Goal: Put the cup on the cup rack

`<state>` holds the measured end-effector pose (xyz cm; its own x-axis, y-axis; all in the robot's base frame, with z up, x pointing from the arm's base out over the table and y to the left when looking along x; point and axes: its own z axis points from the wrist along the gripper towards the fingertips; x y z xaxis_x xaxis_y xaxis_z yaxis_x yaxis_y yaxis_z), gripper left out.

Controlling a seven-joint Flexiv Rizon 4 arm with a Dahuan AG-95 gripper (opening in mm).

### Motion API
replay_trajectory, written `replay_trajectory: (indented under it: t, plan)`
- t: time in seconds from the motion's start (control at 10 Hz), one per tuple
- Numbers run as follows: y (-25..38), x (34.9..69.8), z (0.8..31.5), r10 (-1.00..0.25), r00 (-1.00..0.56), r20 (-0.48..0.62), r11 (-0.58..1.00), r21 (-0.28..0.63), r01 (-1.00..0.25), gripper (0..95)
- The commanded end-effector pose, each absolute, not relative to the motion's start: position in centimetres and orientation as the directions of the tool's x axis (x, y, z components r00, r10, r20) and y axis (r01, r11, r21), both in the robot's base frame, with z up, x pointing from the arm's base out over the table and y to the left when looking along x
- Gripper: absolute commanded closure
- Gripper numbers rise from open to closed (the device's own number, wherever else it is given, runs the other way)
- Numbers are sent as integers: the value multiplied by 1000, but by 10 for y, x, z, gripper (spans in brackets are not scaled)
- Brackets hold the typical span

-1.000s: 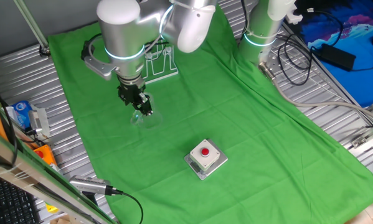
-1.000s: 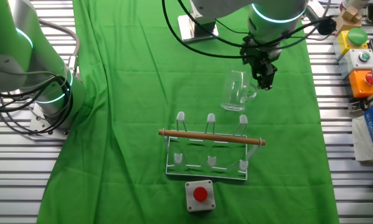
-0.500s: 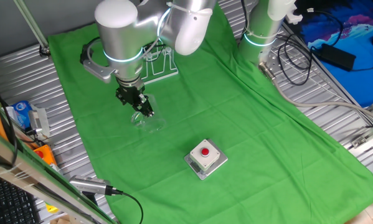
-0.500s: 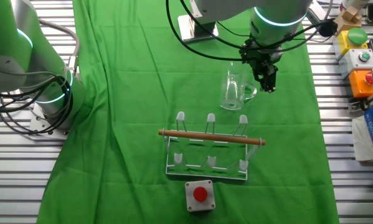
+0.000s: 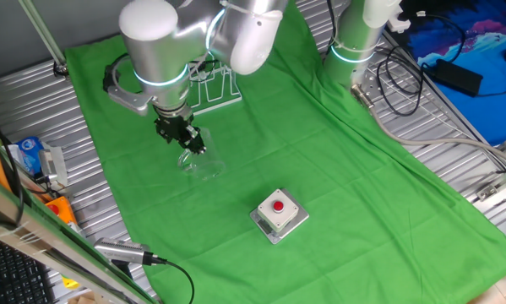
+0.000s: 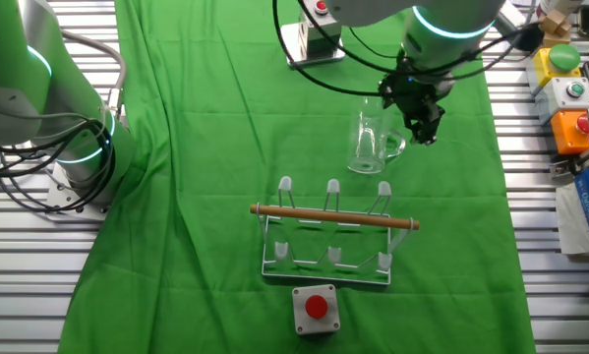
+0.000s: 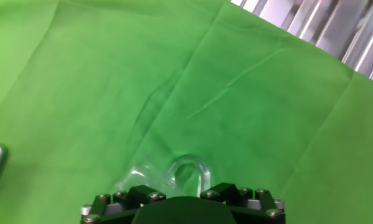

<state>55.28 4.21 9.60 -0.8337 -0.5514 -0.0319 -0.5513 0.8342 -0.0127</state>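
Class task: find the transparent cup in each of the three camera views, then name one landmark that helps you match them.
One fixed view: cup left of centre, under the gripper.
Other fixed view: cup upper right, above the cup rack.
Hand view: cup handle at bottom centre.
Shared landmark: the green cloth.

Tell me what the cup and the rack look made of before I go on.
The cup: clear glass or hard plastic, glossy; the green cloth shows through it, so which one stays open. The cup rack: thin white-coated wire loops on a white base, likely metal, with a matte light wooden bar across the top.
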Motion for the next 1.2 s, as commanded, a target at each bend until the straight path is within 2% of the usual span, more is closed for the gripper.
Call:
replay_trajectory:
  t: [0.1,0.5,1.2]
  plan:
    - [17,541,111,-594,-804,-31,803,-66,-592,190]
    - [-1,534,116,-620,-784,-40,784,-49,-618,190]
    - [-4,537,106,-669,-738,-91,736,57,-674,190]
